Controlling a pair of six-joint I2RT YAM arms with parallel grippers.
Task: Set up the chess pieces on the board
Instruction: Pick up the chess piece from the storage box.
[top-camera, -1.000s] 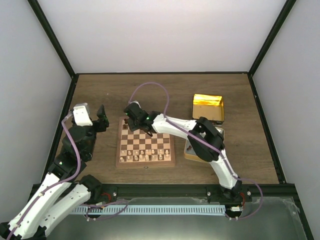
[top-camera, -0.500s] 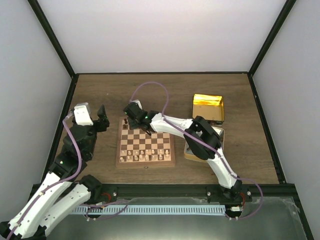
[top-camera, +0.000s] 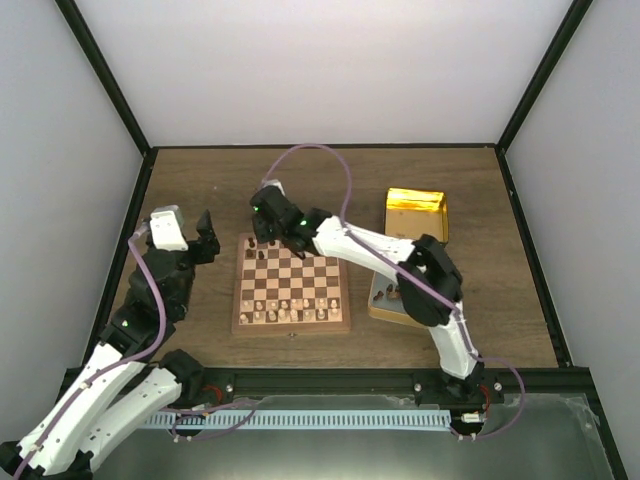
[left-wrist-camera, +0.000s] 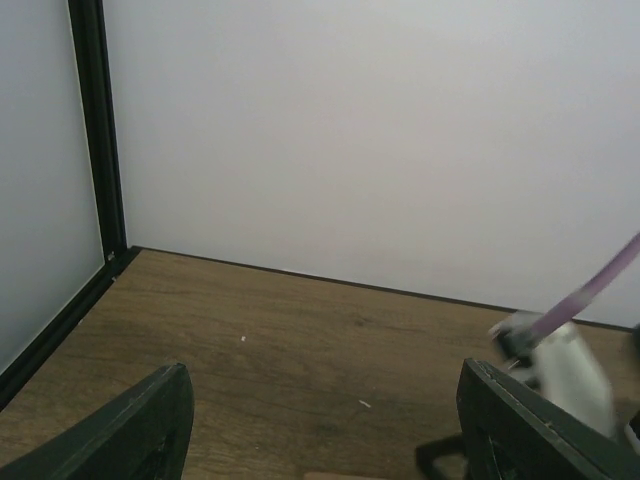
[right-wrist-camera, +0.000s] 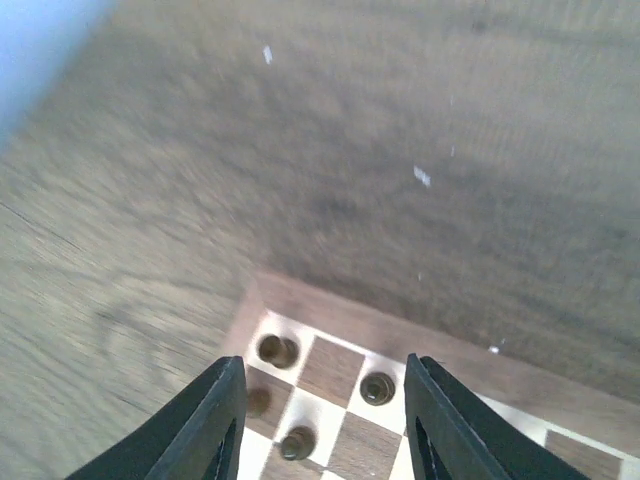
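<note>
Brown wood-grain table (top-camera: 330, 170) fills the floor of a white-walled cell, with the board (top-camera: 291, 283) lying near its middle. Pale pieces (top-camera: 290, 310) stand in the two nearest rows. At the board's 11 o'clock corner, four dark chess pieces (right-wrist-camera: 377, 388) stand upright on separate squares. The right gripper (right-wrist-camera: 325, 365) hangs just above that corner, its fingers spread apart with nothing between them and several dark pieces showing in the gap below. At 9 o'clock from the board, well off its edge, the left gripper (left-wrist-camera: 322, 372) is held above bare wood, its fingers wide apart and holding nothing. A gold tin (top-camera: 417, 213) sits at 2 o'clock from the board.
</note>
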